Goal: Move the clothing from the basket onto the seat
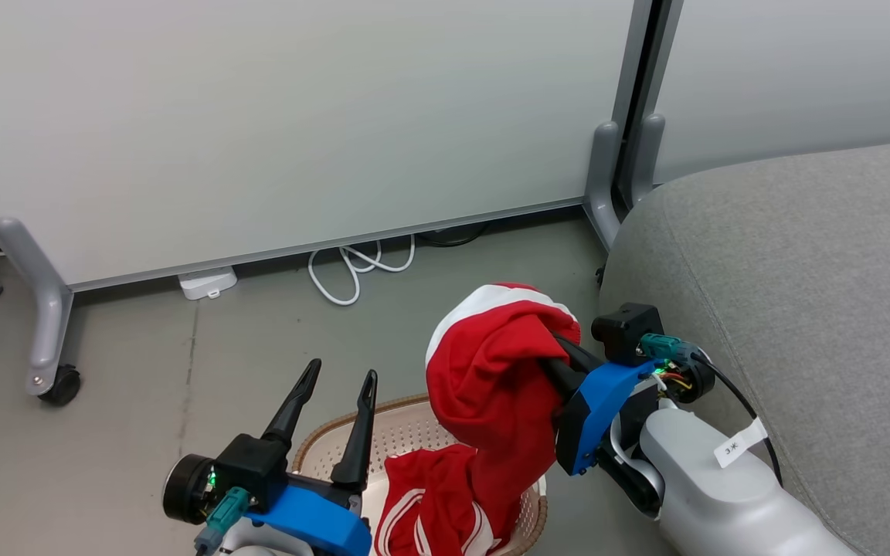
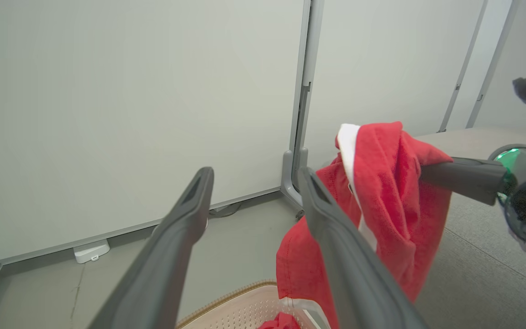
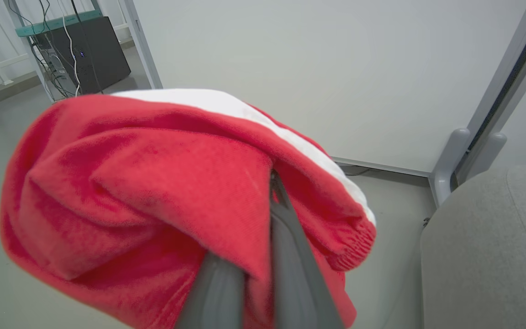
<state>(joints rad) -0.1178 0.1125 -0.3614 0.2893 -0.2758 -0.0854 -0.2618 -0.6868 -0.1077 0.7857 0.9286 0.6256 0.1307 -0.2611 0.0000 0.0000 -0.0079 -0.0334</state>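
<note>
Clothing (image 1: 491, 363) draped over right claw (image 1: 555, 357), pinched between its fingers, above basket (image 1: 406, 436); left claw (image 1: 341, 371) spread

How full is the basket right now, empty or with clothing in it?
Not empty. One red garment lies in the basket, while the lifted garment, pinched in the right gripper's fingers, hangs over it.

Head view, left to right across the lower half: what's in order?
partition caster → left gripper → lifted red garment → seat
</note>
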